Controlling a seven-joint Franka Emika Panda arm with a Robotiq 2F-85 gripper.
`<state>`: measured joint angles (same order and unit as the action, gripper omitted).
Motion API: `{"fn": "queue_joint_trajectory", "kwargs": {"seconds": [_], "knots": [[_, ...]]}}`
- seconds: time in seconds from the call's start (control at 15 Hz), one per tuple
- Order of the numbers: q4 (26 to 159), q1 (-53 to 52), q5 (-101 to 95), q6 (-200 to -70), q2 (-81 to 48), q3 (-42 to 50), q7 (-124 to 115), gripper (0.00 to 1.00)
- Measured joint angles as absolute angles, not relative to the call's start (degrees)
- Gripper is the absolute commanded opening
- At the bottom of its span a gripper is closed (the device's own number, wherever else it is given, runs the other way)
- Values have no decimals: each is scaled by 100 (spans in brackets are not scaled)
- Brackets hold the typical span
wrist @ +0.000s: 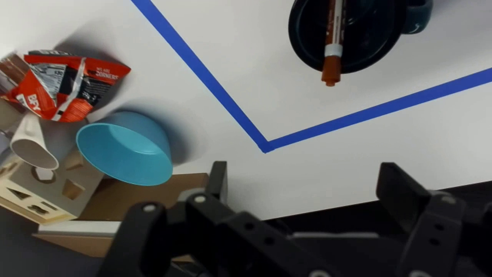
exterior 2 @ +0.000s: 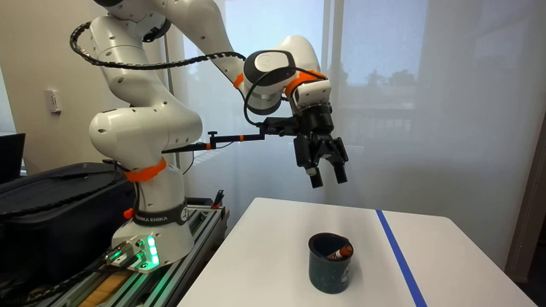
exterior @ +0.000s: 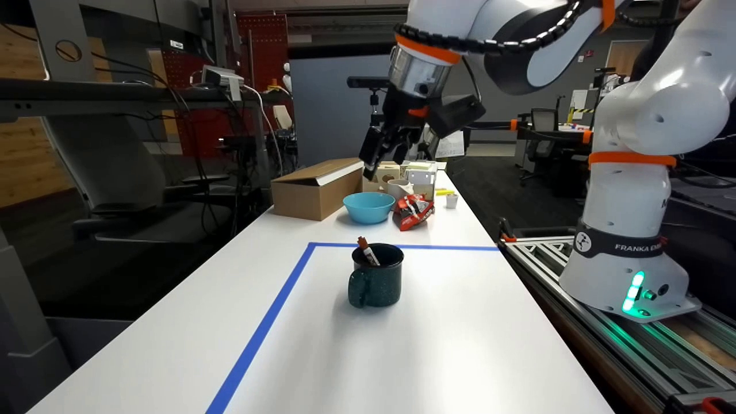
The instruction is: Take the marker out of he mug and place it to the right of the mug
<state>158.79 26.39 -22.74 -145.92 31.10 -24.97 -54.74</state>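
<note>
The dark teal mug (exterior: 384, 287) stands upright on the white table, and it also shows in an exterior view (exterior 2: 327, 275) and at the top of the wrist view (wrist: 369, 46). The marker (exterior: 369, 253) leans inside the mug, its reddish-brown cap sticking out over the rim. The marker also shows in an exterior view (exterior 2: 341, 252) and in the wrist view (wrist: 333, 48). Its lower end is inside the mug. My gripper (exterior 2: 328, 179) is open and empty, high above the table and apart from the mug. Its spread fingers show in the wrist view (wrist: 303, 169).
A light-blue bowl (exterior: 368, 210), a red snack bag (exterior: 415, 213), a white cup (wrist: 34, 150), a wooden shape box (wrist: 50, 188) and a cardboard box (exterior: 310, 192) stand beyond the blue tape line (exterior: 276, 310). The mug is inside the taped area.
</note>
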Motion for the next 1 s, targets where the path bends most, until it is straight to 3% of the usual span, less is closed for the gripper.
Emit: {"fn": "queue_joint_trajectory", "kwargs": {"seconds": [0.8,1.0], "knots": [[15800,2463,-3463,-14991,1367,-2334,-7558,100],[15784,2074,-3523,-14824,1349,-1891,-7626,100]]}}
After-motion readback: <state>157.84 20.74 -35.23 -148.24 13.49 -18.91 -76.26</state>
